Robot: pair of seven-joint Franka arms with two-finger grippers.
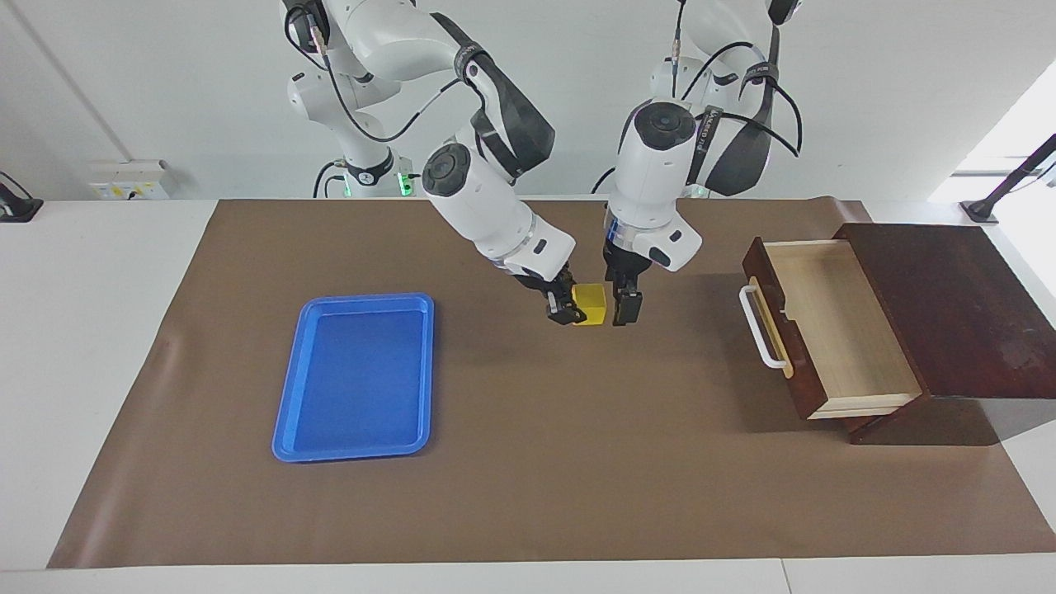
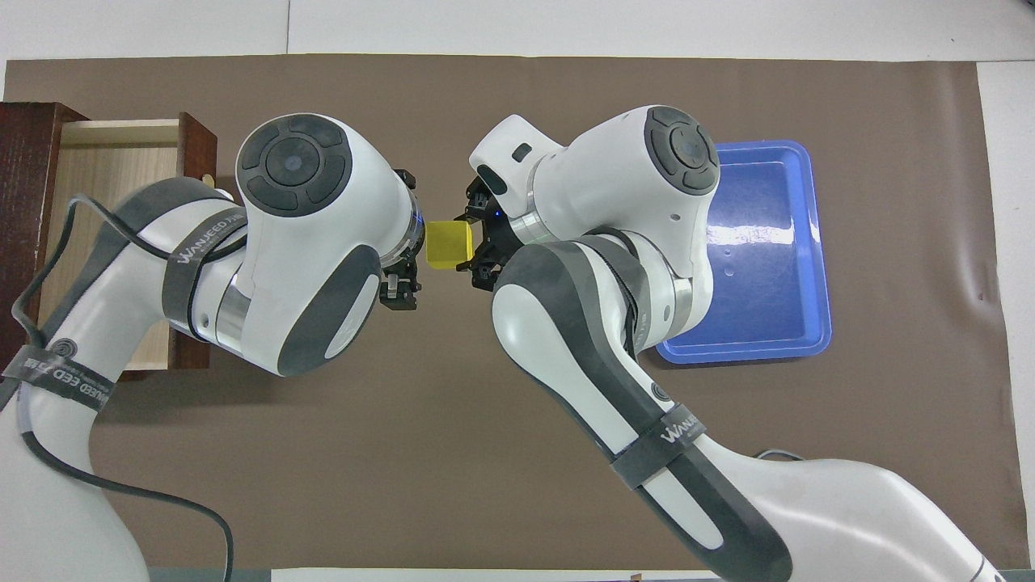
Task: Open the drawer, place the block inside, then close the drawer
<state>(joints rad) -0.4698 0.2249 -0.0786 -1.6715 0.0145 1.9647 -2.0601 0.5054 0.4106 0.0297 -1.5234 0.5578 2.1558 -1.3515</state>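
Observation:
The yellow block (image 1: 592, 302) is held in my right gripper (image 1: 575, 310), which is shut on it over the middle of the brown mat. It also shows in the overhead view (image 2: 447, 244), with the right gripper (image 2: 474, 242) beside it. My left gripper (image 1: 624, 307) is open right beside the block on its drawer side; in the overhead view (image 2: 401, 234) its fingers stand either side of the block's edge. I cannot tell whether it touches the block. The drawer (image 1: 833, 330) is pulled open and its light wood interior is bare. Its white handle (image 1: 761, 327) faces the block.
The dark wooden box (image 1: 949, 305) stands at the left arm's end of the table and also shows in the overhead view (image 2: 24, 162). A flat blue tray (image 1: 355, 379) lies on the mat toward the right arm's end. The brown mat (image 1: 577, 478) covers the table.

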